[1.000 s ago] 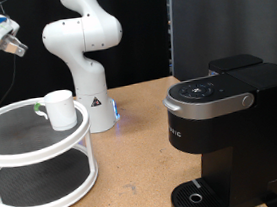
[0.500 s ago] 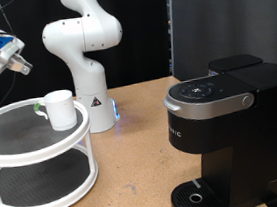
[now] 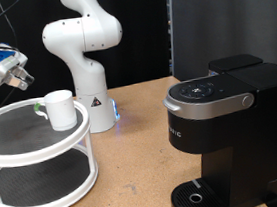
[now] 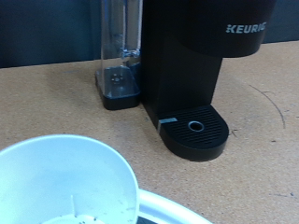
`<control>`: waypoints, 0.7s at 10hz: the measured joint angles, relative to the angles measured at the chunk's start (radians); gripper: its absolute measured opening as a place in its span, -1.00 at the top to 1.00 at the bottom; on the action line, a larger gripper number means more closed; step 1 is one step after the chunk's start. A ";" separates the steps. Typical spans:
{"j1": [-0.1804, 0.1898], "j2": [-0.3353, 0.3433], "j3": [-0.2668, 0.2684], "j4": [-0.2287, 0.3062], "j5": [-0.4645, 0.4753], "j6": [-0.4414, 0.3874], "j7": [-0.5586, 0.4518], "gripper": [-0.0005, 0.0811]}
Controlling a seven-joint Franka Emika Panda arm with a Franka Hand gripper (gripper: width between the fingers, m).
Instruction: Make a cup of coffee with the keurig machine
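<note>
The white cup (image 3: 59, 110) with a greenish handle stands upright on the top tier of a round white stand (image 3: 3, 149) at the exterior view's left. It also fills the wrist view's lower corner (image 4: 65, 182), seen from above, open and empty. My gripper (image 3: 17, 79) hangs in the air above and to the left of the cup, apart from it, holding nothing that shows. The black keurig machine (image 3: 226, 124) stands at the exterior view's right with its lid down and its drip tray (image 4: 194, 126) bare. No fingers show in the wrist view.
The white robot base (image 3: 82, 49) stands behind the stand. The stand has a lower tier (image 3: 37, 185). The machine's clear water tank (image 4: 120, 47) is at its side. A dark panel (image 3: 219, 19) stands behind the machine. The tabletop (image 3: 137, 174) is brown.
My gripper has come down and slightly right, from the exterior view's top left corner towards the cup. The cup and the machine have not moved.
</note>
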 joint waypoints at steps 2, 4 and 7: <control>0.000 0.000 -0.028 -0.021 0.032 0.024 -0.049 0.21; 0.001 0.000 -0.057 -0.043 0.067 0.041 -0.106 -0.24; 0.001 0.005 -0.075 -0.071 0.067 0.061 -0.131 -0.94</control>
